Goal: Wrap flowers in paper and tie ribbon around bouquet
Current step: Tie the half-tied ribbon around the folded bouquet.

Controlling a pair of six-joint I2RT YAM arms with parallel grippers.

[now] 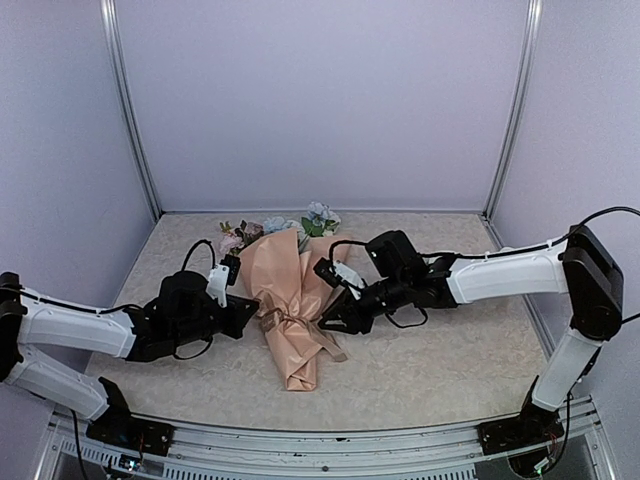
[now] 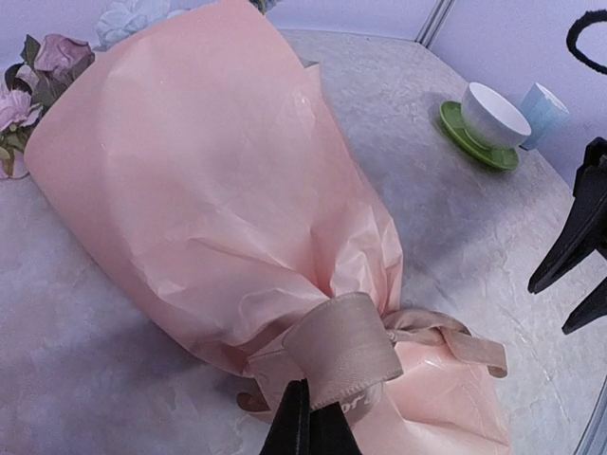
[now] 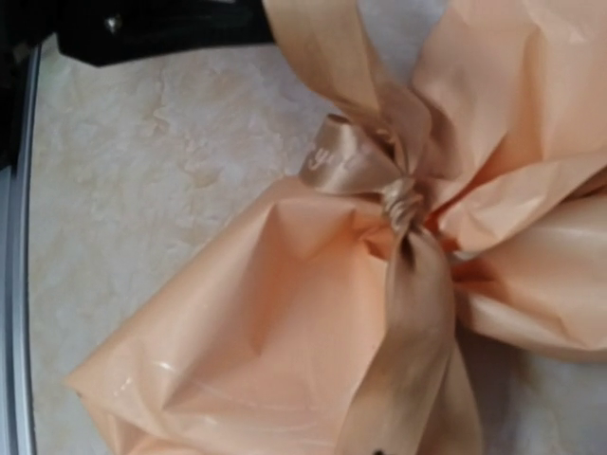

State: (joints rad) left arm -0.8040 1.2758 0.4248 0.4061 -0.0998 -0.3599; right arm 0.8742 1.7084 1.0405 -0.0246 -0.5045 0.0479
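Top view: 1 bouquet (image 1: 290, 290) lies on the table (image 1: 450, 360), blooms at the far end, ribbon (image 1: 272, 320) tied round its neck; my left gripper (image 1: 252, 312) and right gripper (image 1: 325, 321) flank it.
Left wrist: left gripper pinches 1 ribbon loop, pressed together; right fingers (image 2: 569, 248) stand spread, empty.
Right wrist: knot sits on creased paper (image 3: 237, 332).
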